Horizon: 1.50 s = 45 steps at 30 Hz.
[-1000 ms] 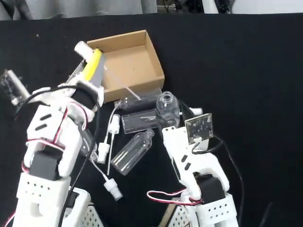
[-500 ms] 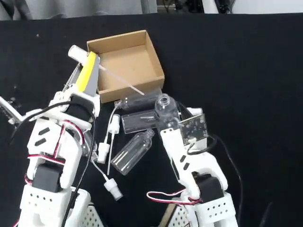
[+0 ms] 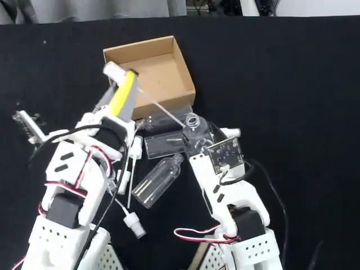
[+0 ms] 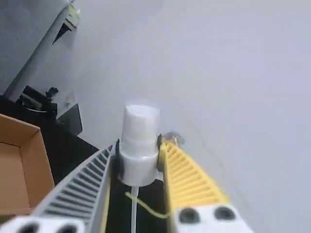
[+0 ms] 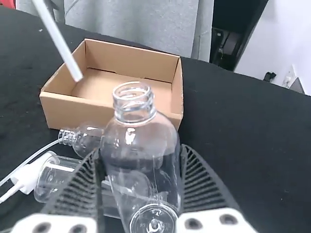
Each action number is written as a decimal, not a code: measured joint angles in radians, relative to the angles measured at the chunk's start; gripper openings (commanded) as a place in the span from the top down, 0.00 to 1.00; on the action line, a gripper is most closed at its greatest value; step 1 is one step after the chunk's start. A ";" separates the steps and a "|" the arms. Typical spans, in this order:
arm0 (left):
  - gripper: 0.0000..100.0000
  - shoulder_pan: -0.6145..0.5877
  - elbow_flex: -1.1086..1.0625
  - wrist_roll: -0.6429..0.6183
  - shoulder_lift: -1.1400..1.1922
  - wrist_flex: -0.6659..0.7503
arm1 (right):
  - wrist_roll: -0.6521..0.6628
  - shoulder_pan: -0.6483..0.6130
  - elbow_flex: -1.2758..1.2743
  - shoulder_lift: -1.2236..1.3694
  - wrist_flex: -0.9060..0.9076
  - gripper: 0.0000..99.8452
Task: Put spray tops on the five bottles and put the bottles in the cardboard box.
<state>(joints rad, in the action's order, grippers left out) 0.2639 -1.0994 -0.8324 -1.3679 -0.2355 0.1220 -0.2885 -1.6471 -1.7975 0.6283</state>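
Upright uncapped bottle (image 5: 141, 160); white spray top (image 4: 140, 145)

White printed arms (image 3: 73, 174), red and black cables (image 3: 194, 233), ribbed yellow-grey jaws

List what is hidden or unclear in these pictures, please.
1. High view: the left arm covers part of the table beside the loose spray tops, so their count is uncertain.
2. Left wrist view: the held spray top's tube is cut off by the frame edge.
3. Right wrist view: the held bottle partly hides the lying bottles.
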 measured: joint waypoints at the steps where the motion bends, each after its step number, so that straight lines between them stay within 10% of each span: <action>1: 0.97 0.006 0.000 0.000 0.000 0.000 | 0.000 -0.005 0.000 0.000 0.000 0.99; 24: 0.97 0.009 0.000 0.051 0.000 0.008 | 0.000 -0.075 0.000 0.000 0.000 0.99; 45: 0.97 0.009 -0.222 0.221 0.000 0.339 | 0.000 -0.097 -0.015 0.000 0.000 0.99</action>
<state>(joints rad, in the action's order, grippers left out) 0.2731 -1.3218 -0.6114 -1.3679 0.1036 0.1220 -0.3851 -1.6625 -1.7975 0.6283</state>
